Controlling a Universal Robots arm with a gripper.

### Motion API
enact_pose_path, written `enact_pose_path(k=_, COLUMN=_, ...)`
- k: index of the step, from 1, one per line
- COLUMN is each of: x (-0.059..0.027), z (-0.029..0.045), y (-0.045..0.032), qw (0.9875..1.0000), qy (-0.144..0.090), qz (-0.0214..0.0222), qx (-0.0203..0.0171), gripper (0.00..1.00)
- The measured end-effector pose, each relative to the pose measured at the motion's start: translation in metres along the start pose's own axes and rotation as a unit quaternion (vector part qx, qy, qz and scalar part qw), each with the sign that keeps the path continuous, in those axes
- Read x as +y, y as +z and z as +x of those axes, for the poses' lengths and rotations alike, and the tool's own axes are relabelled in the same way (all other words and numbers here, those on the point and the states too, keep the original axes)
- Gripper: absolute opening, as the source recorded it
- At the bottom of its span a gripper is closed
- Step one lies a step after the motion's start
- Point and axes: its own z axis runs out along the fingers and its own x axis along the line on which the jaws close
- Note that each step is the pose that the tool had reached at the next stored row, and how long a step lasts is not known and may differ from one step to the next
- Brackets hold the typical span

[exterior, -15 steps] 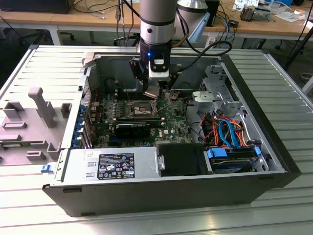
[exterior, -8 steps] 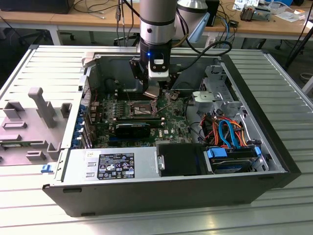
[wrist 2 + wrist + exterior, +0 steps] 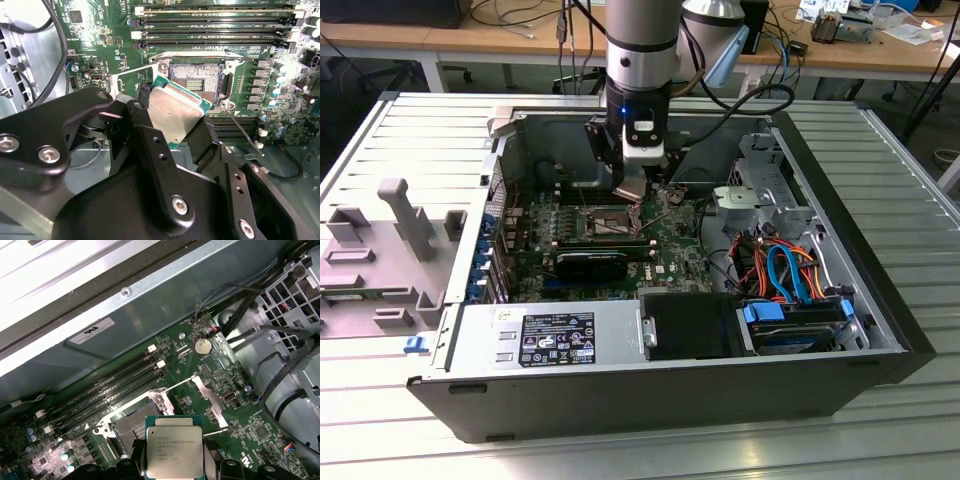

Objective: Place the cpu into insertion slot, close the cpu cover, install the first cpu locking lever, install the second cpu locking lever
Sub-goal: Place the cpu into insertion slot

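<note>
Clearly the first step is in hand: the small flat square cpu with its dull silver-grey metal top (image 3: 172, 112) is not yet in its slot. The black two-fingered gripper (image 3: 169, 122) is clamped on it, one finger on each of two opposite edges, the metal top facing up in both wire-side... both wrist views. In the exterior view the gripper (image 3: 632, 190) hangs inside the open dark computer case (image 3: 620, 400), over the green motherboard (image 3: 670, 255) towards the case's far wall.

The chip sits just above the square open socket (image 3: 195, 80), overlapping one corner of it and not touching it as far as I can tell. In the second wrist view it looks tilted against the board. The thin silver metal cpu cover frame (image 3: 129, 79) stands flipped open beside the socket, and a thin wire locking lever (image 3: 239, 125) sticks up on the opposite side, so both later steps are untouched.

By my judgement, seating calls for the chip to be centred squarely over the socket, level with it and rightly turned, then lowered gently, since the contact field underneath looks delicate.
</note>
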Motion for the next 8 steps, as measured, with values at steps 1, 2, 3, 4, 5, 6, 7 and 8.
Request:
enact_pose_path(k=1, x=0.0000, z=0.0000, y=0.0000, qw=1.0000, qy=0.004, qz=0.0010, qx=-0.0007, gripper=0.54)
enact_pose_path(k=2, x=0.0000, z=0.0000, y=0.0000, qw=1.0000, qy=0.005, qz=0.0015, qx=-0.0010, gripper=0.54)
enact_pose_path(k=3, x=0.0000, z=0.0000, y=0.0000, qw=1.0000, qy=0.006, qz=0.0016, qx=-0.0011, gripper=0.54)
enact_pose_path(k=4, x=0.0000, z=0.0000, y=0.0000, qw=1.0000, qy=0.006, qz=0.0017, qx=-0.0012, gripper=0.54)
enact_pose_path(k=5, x=0.0000, z=0.0000, y=0.0000, qw=1.0000, qy=0.007, qz=0.0019, qx=-0.0013, gripper=0.54)
enact_pose_path(k=6, x=0.0000, z=0.0000, y=0.0000, qw=1.0000, qy=0.007, qz=0.0020, qx=-0.0014, gripper=0.54)
enact_pose_path(k=7, x=0.0000, z=0.0000, y=0.0000, qw=1.0000, qy=0.008, qz=0.0021, qx=-0.0015, gripper=0.54)
enact_pose_path(k=8, x=0.0000, z=0.0000, y=0.0000, qw=1.0000, qy=0.008, qz=0.0023, qx=-0.0016, gripper=0.54)
